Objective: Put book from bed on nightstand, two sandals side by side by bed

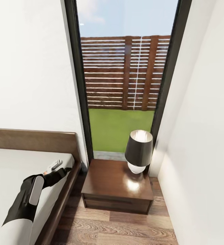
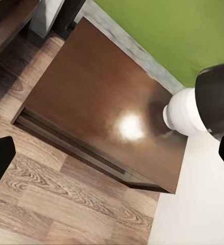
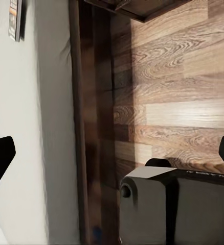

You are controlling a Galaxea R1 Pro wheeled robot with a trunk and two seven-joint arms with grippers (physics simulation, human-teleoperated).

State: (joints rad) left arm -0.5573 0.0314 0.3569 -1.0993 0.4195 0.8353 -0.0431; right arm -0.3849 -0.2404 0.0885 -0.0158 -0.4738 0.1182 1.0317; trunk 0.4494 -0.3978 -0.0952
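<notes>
Bare wood floor (image 1: 125,228) separates bed (image 1: 9,163) and nightstand (image 1: 117,185); both claws wide, empty.

bed (image 1: 13,166): lying at the near left under the headboard, showing a dark brown frame and a plain light grey mattress.
nightstand (image 1: 117,185): standing right of the bed, just beside its frame, below the window; glossy dark brown top reflecting light.
book (image 3: 15,19): lying flat on the mattress near its edge; dark cover showing, details blurring.
bedroom (image 1: 26,68): showing white walls and a wood-plank floor.
</notes>
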